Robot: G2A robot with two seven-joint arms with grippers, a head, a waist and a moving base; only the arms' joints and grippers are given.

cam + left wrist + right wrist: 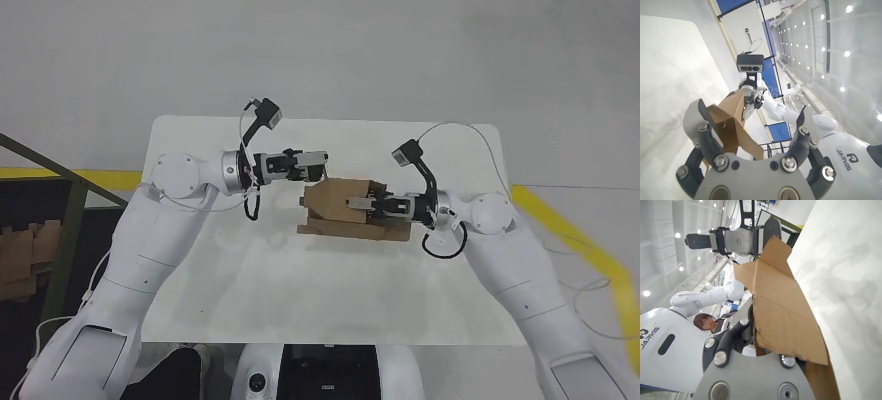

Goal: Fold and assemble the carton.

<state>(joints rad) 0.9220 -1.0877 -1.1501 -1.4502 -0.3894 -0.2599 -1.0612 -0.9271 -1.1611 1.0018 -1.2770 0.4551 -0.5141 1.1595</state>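
Note:
The brown carton (345,208) is held partly folded in the air above the middle of the white table (240,290), its flaps standing up. My right gripper (360,206) is shut on the carton wall on the side nearest that arm. In the right wrist view the cardboard panel (780,306) runs between the fingers (748,317) of the right gripper (755,318). My left gripper (318,166) hovers open at the carton's far left corner. In the left wrist view its fingers (705,113) are spread wide, one beside a carton flap (734,123), with nothing gripped. The right gripper (747,111) shows beyond it.
Flat cardboard sheets (18,258) are stacked on the floor left of the table, next to a green frame (60,170). Bare tabletop lies in front of the carton and to its left. A yellow floor line (575,235) runs past the table's right side.

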